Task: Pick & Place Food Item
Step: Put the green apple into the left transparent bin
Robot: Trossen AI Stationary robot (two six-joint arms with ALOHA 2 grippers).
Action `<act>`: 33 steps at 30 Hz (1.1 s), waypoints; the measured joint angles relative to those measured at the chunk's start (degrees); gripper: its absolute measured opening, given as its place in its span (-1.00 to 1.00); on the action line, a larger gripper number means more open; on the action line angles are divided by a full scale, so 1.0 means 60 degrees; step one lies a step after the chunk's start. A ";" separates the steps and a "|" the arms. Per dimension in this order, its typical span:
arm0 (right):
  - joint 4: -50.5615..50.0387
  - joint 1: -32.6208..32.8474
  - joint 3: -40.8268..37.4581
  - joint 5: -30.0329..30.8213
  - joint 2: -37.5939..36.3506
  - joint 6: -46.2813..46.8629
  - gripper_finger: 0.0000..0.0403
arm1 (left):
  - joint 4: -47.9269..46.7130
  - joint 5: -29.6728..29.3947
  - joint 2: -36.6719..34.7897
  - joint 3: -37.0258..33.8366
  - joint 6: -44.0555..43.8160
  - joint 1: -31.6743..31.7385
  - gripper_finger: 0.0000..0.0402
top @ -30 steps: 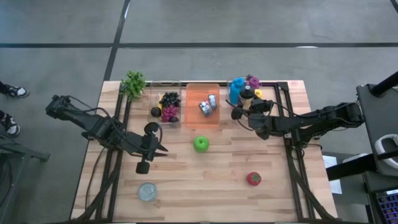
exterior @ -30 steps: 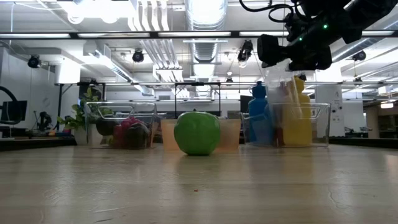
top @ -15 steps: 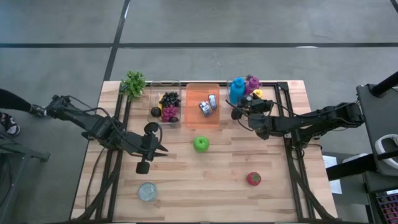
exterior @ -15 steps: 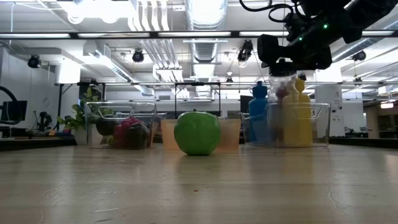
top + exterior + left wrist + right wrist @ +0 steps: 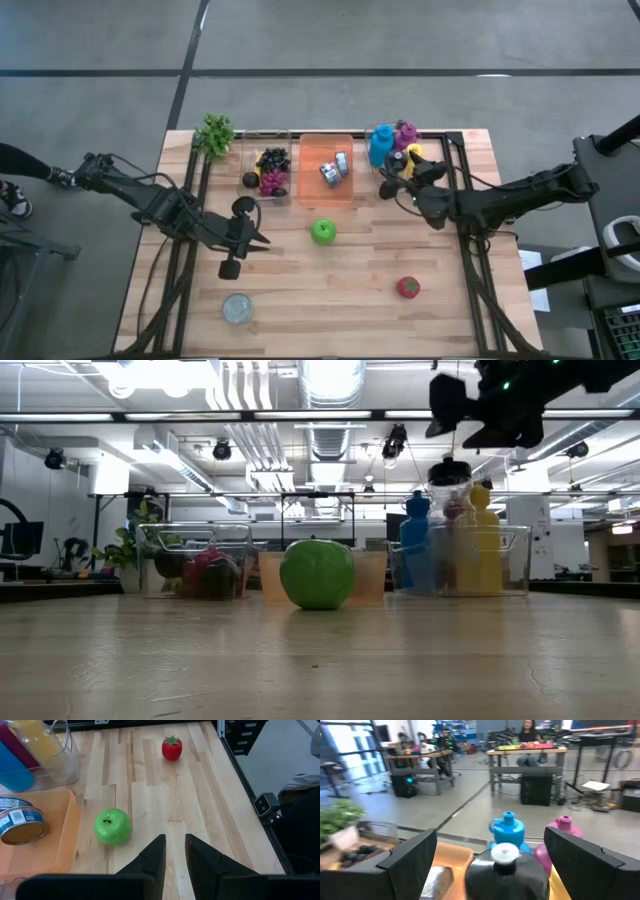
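Observation:
A green apple (image 5: 322, 232) (image 5: 113, 826) rests on the wooden table near its middle. A red strawberry (image 5: 407, 288) (image 5: 171, 748) lies toward the near right. My right gripper (image 5: 398, 176) (image 5: 482, 410) is open and level, just above a black-capped clear bottle (image 5: 449, 510) (image 5: 505, 865). That bottle stands upright in the clear bin (image 5: 500, 565) with blue, magenta and yellow bottles. In the right wrist view the fingers (image 5: 412, 857) stand on either side of the cap without touching it. My left gripper (image 5: 262, 241) (image 5: 175, 851) hovers left of the apple, shut but for a narrow slit, with nothing in it.
An orange tray (image 5: 312, 150) with cans sits at the far middle. Left of it are a clear bin of grapes and other fruit (image 5: 268, 172) and a green plant (image 5: 214, 133). A round glass piece (image 5: 237, 307) lies near the front left. Bare wood lies around the apple and strawberry.
My right gripper has risen off the black-capped bottle and drawn back toward the table's right edge, its fingers still wide apart. The bottle stays upright in the bin, and its cap now shows clear below the gripper in the low view.

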 joint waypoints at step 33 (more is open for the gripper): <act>-0.0006 0.3189 0.0000 -0.5615 -0.0460 -0.2399 0.82 | 0.0158 -0.0005 0.0048 0.0002 -0.0247 0.0003 -0.62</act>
